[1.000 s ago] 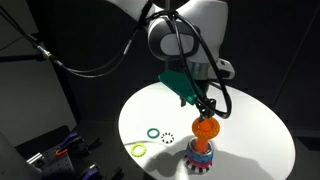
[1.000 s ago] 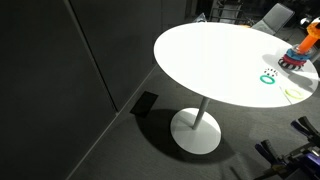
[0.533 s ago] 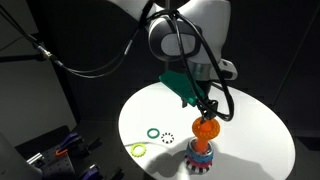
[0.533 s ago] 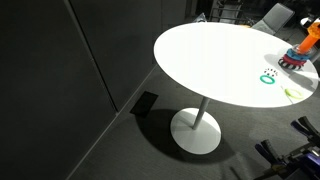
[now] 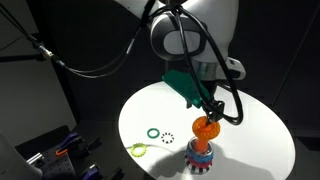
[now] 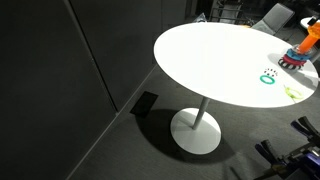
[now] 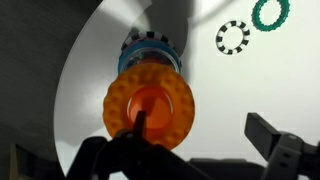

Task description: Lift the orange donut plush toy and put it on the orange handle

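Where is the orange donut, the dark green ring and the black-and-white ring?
orange donut plush toy (image 7: 150,105), wrist view, on its soft orange face.
dark green ring (image 7: 270,14), wrist view, on its lower band.
black-and-white ring (image 7: 233,37), wrist view, on its dotted rim.

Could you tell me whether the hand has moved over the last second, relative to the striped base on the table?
Yes, slightly. In an exterior view the hand has shifted a little to the right above the striped base, which stayed put.

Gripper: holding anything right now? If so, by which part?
The gripper is open and holds nothing, above the striped base.
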Robot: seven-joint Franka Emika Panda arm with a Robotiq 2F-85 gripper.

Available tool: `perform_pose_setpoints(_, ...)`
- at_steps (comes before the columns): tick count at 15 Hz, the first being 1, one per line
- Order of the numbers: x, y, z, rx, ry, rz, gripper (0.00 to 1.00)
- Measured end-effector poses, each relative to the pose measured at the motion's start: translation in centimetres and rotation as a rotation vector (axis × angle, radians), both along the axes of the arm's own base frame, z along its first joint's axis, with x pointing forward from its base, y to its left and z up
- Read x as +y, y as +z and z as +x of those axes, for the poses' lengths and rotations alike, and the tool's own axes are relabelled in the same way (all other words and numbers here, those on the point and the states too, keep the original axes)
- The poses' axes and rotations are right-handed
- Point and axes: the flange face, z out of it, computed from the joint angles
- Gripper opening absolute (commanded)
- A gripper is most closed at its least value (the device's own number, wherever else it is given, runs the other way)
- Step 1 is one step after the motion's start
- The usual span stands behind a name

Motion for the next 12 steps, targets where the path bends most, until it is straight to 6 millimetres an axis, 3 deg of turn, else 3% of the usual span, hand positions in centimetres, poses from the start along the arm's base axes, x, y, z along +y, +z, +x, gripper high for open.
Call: perform_pose_setpoints(12, -1.7, 0.5, 0.2, -0.046, -0.028, -0.050, 1.00)
